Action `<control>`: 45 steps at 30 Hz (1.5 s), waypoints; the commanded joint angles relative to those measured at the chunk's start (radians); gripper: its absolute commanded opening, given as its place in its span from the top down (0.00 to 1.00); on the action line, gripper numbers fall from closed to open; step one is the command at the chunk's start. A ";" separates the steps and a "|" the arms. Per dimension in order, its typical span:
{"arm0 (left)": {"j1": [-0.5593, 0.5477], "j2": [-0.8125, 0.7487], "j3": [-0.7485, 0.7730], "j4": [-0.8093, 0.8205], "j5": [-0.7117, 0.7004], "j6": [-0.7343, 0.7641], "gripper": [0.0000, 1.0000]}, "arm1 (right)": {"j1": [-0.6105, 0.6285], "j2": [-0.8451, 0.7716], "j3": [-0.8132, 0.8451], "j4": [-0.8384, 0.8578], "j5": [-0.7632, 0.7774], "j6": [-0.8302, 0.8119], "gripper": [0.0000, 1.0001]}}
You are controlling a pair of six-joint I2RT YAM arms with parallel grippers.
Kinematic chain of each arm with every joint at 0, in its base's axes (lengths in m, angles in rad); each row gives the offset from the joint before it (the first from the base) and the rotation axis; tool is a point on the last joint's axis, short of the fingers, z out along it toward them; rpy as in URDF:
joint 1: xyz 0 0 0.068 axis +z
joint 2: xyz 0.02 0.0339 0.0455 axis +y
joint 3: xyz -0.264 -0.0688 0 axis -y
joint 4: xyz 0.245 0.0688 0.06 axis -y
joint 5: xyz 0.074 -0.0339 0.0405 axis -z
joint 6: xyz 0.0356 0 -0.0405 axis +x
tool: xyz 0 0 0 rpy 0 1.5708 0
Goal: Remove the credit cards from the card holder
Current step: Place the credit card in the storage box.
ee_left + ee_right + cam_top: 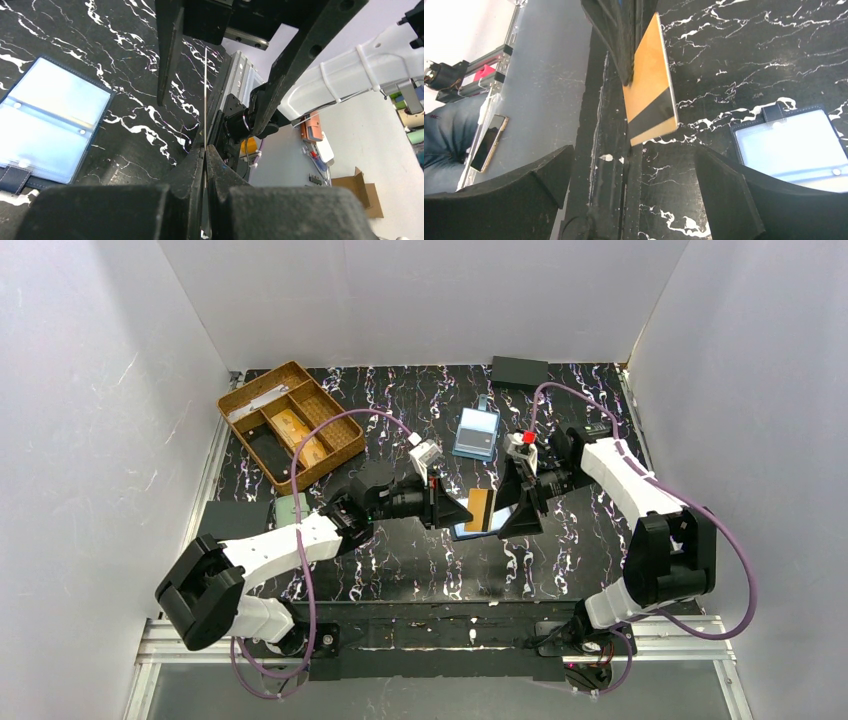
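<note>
Thin, stiff, slick orange credit card (649,95), light, likely to pivot. left gripper (205,156) pinches it at one end. right gripper (633,192) gapes wide, holding nothing; I'd take the free striped end.

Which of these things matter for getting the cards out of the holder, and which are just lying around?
In the job:
- orange card, pinched by the left gripper
- open card holder
- right gripper, open

Lying about:
- pale blue case
- black box
- green pouch

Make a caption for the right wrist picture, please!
Shut left gripper holds up an orange credit card before the open right gripper, card holder lying open on the table.
</note>
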 commanded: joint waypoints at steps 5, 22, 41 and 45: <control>-0.038 -0.054 0.026 0.008 -0.030 0.062 1.00 | 0.061 0.006 0.102 -0.044 -0.059 0.076 0.16; 0.065 -0.271 -0.174 0.002 -0.294 -0.431 0.02 | 0.103 -0.177 0.184 0.270 0.420 0.007 0.99; 0.025 0.002 -0.062 0.220 -0.197 -1.059 0.21 | 0.186 -0.778 -0.500 1.201 0.445 -0.730 0.99; 0.001 0.042 -0.053 0.229 -0.197 -1.081 0.36 | 0.211 -0.805 -0.544 1.228 0.452 -0.728 0.99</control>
